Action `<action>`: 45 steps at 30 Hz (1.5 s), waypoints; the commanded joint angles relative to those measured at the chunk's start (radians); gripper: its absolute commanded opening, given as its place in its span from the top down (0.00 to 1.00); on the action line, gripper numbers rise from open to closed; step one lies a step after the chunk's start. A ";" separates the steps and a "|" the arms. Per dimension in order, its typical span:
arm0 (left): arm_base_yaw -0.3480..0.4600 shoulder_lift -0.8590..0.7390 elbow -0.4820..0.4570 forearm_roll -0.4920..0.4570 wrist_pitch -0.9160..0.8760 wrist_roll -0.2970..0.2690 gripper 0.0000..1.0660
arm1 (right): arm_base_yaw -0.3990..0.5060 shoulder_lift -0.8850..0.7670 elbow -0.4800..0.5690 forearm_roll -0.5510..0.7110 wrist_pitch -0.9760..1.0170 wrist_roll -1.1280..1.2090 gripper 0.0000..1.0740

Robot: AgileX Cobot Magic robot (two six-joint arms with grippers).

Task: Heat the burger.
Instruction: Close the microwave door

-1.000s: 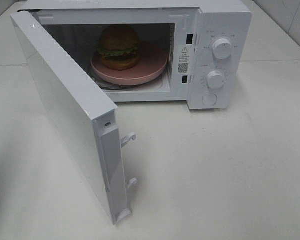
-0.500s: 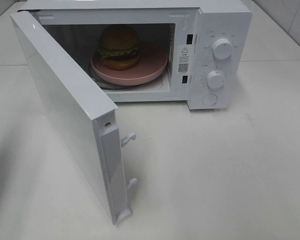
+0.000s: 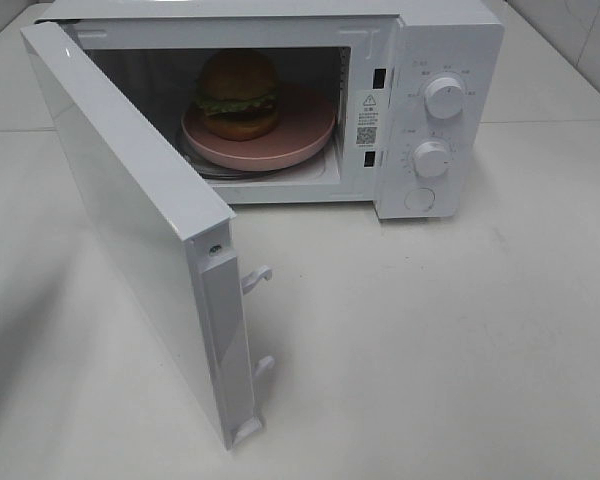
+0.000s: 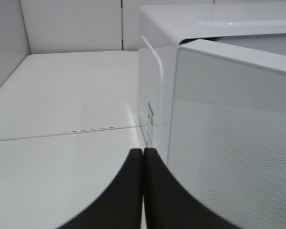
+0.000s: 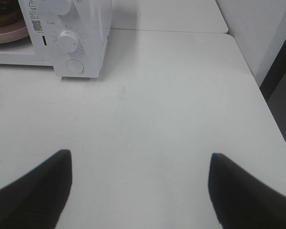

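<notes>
While the door [image 3: 130,220] of the microwave [image 3: 450,40] stands swung wide, the burger [image 3: 238,95] is seen inside the microwave cavity, seated on the pink plate [image 3: 305,132] toward the plate's hinge-side half. The plate's front edge on the hinge side is clear of the door, and the cavity behind the burger is lost in shadow. Two dials [image 3: 444,98] are carried on the microwave's control panel; the markings around them are too small to be read. Both grippers are shown by the wrist views only. The left gripper [image 4: 143,157] is held by the outer face of the door, its two dark fingers pressed together along one seam with nothing between them; contact with the door cannot be determined. The right gripper [image 5: 138,157] is held over the table [image 5: 171,95] in front of the microwave's control panel, well apart from it, fingers spread wide and empty, only their tips being shown. At that view's edge, only a sliver of burger and plate is caught.
</notes>
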 commanded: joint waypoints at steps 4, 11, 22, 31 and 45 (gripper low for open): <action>0.002 0.129 -0.053 0.100 -0.075 -0.055 1.00 | -0.006 -0.028 0.002 0.000 -0.007 0.001 0.30; -0.057 0.228 -0.152 0.179 -0.069 -0.074 1.00 | -0.006 -0.028 0.002 0.000 -0.007 0.001 0.30; -0.189 0.343 -0.223 0.118 -0.065 -0.066 1.00 | -0.006 -0.028 0.002 0.000 -0.007 0.001 0.30; -0.276 0.395 -0.304 0.066 -0.017 -0.066 1.00 | -0.006 -0.028 0.002 0.000 -0.007 0.001 0.30; -0.390 0.470 -0.440 0.013 0.044 -0.066 1.00 | -0.006 -0.028 0.002 -0.001 -0.007 0.002 0.30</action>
